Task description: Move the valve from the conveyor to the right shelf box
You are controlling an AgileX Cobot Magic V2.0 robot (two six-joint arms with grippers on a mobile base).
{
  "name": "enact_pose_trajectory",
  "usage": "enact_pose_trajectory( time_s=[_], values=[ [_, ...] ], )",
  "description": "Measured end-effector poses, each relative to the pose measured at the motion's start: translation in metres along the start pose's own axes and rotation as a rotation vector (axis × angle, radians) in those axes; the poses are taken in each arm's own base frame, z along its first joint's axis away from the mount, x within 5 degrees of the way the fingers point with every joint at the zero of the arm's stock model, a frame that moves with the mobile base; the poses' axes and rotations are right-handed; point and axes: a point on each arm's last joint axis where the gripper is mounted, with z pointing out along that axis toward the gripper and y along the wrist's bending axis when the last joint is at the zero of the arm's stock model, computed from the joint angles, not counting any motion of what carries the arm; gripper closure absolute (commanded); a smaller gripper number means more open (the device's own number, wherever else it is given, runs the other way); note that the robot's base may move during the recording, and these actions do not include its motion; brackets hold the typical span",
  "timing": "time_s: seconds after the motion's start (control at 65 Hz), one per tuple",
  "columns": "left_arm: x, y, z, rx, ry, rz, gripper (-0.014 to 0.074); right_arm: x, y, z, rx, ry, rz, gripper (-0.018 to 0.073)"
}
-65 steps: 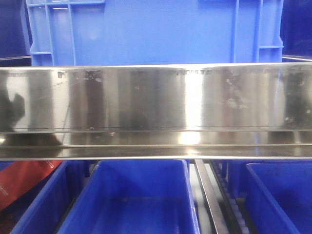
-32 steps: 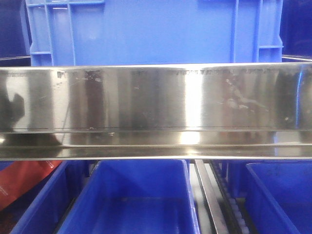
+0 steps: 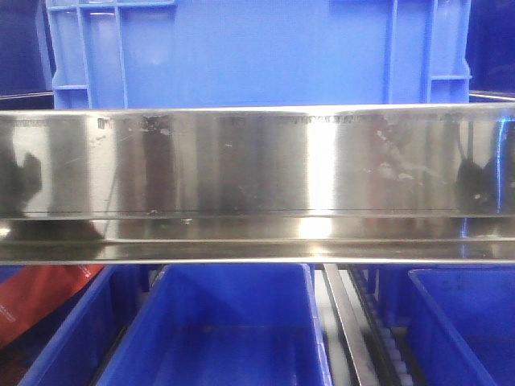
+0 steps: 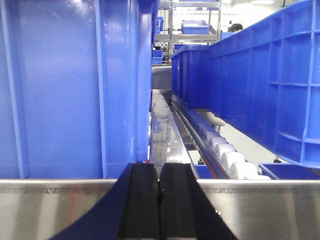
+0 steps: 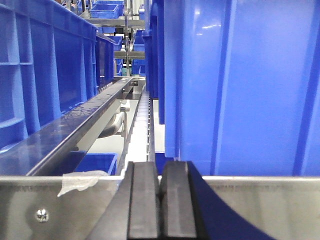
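Note:
The valve and the conveyor are out of view in every frame. In the left wrist view my left gripper is shut, its black pads pressed together with nothing between them, just in front of a steel shelf rail. In the right wrist view my right gripper is likewise shut and empty, facing a steel rail. Beyond each rail stand tall blue shelf boxes. The front view shows open blue boxes beneath a wide steel rail.
A large blue crate sits above the rail in the front view. White roller tracks run between the boxes. Something red lies in the lower left box. A scrap of clear tape hangs on the right rail.
The front view has shifted very slightly. A dark reflection at the right end of the steel rail has grown and moved inward. The boxes have not moved.

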Motion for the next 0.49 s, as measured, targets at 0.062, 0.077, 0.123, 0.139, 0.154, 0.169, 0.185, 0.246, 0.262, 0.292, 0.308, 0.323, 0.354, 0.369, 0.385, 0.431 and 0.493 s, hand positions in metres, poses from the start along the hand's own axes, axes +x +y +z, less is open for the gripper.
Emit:
enact_pose_trajectory(
  time_s=[0.062, 0.077, 0.123, 0.139, 0.154, 0.169, 0.185, 0.246, 0.262, 0.292, 0.308, 0.323, 0.354, 0.369, 0.385, 0.431, 0.493],
  values=[
    [0.0, 0.0, 0.0, 0.0, 0.0, 0.0, 0.0708, -0.0002, 0.0, 0.0, 0.0, -0.002, 0.0, 0.0718],
    [0.0, 0.0, 0.0, 0.0, 0.0, 0.0, 0.0708, -0.0002, 0.0, 0.0, 0.0, -0.002, 0.0, 0.0718],
    [0.0, 0.0, 0.0, 0.0, 0.0, 0.0, 0.0708, -0.0002, 0.0, 0.0, 0.0, -0.002, 0.0, 0.0718],
    [0.0, 0.0, 0.0, 0.0, 0.0, 0.0, 0.0708, -0.0002, 0.0, 0.0, 0.0, -0.002, 0.0, 0.0718],
    [0.0, 0.0, 0.0, 0.0, 0.0, 0.0, 0.0708, -0.0002, 0.0, 0.0, 0.0, -0.002, 0.0, 0.0718],
    [0.0, 0.0, 0.0, 0.0, 0.0, 0.0, 0.0708, -0.0002, 0.0, 0.0, 0.0, -0.002, 0.0, 0.0718],
    [0.0, 0.0, 0.0, 0.0, 0.0, 0.0, 0.0708, -0.0002, 0.0, 0.0, 0.0, -0.002, 0.0, 0.0718],
    [0.0, 0.0, 0.0, 0.0, 0.0, 0.0, 0.0708, -0.0002, 0.0, 0.0, 0.0, -0.002, 0.0, 0.0718],
    [0.0, 0.0, 0.0, 0.0, 0.0, 0.0, 0.0708, -0.0002, 0.0, 0.0, 0.0, -0.002, 0.0, 0.0718],
    [0.0, 0.0, 0.0, 0.0, 0.0, 0.0, 0.0708, -0.0002, 0.0, 0.0, 0.0, -0.002, 0.0, 0.0718],
    [0.0, 0.0, 0.0, 0.0, 0.0, 0.0, 0.0708, -0.0002, 0.0, 0.0, 0.0, -0.002, 0.0, 0.0718],
    [0.0, 0.0, 0.0, 0.0, 0.0, 0.0, 0.0708, -0.0002, 0.0, 0.0, 0.0, -0.002, 0.0, 0.0718],
    [0.0, 0.0, 0.0, 0.0, 0.0, 0.0, 0.0708, -0.0002, 0.0, 0.0, 0.0, -0.002, 0.0, 0.0718],
    [0.0, 0.0, 0.0, 0.0, 0.0, 0.0, 0.0708, -0.0002, 0.0, 0.0, 0.0, -0.002, 0.0, 0.0718],
    [0.0, 0.0, 0.0, 0.0, 0.0, 0.0, 0.0708, -0.0002, 0.0, 0.0, 0.0, -0.002, 0.0, 0.0718],
    [0.0, 0.0, 0.0, 0.0, 0.0, 0.0, 0.0708, -0.0002, 0.0, 0.0, 0.0, -0.002, 0.0, 0.0718],
    [0.0, 0.0, 0.0, 0.0, 0.0, 0.0, 0.0708, -0.0002, 0.0, 0.0, 0.0, -0.002, 0.002, 0.0718]
  ],
)
